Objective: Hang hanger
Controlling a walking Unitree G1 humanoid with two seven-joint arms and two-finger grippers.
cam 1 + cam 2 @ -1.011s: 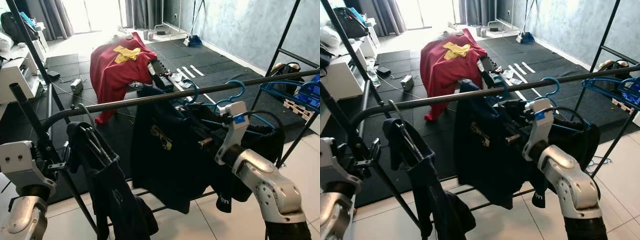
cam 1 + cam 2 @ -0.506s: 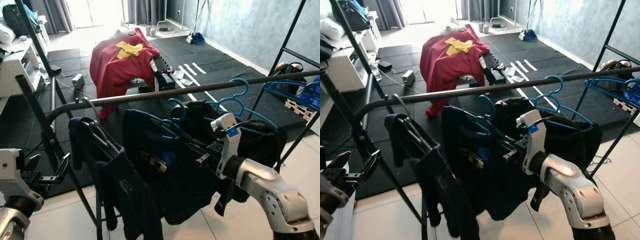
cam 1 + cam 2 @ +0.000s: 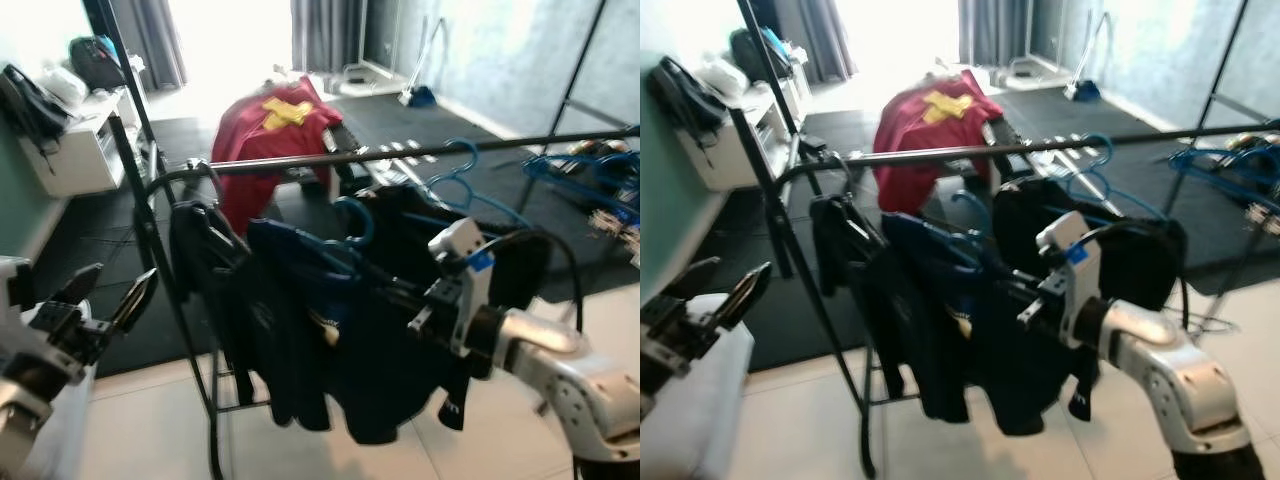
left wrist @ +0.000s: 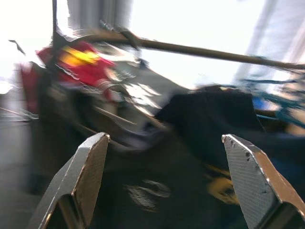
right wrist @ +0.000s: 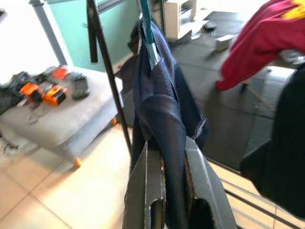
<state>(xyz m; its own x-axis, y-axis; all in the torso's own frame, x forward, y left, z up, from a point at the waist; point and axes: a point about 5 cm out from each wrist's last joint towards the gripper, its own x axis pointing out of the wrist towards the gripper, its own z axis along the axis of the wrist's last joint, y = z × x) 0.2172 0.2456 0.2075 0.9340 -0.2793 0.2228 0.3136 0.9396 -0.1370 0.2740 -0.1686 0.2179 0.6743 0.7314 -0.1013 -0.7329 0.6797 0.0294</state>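
Right gripper (image 5: pixel 164 191), jaws pinching the dark shirt (image 3: pixel 300 330) on its blue hanger (image 3: pixel 352 222), holds the hook below the rail (image 3: pixel 400 155). Left gripper (image 4: pixel 167 186), jaws spread, empty.

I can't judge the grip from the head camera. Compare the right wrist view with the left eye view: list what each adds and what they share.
Right wrist view alone: the fingers pinching a fold of the navy garment, plus a grey bench carrying orange tools.

Left eye view alone: the rail above the blue hanger, which hangs below it, unhooked; the right gripper; the open left gripper off to the side.

Shared: the navy garment, the red shirt.
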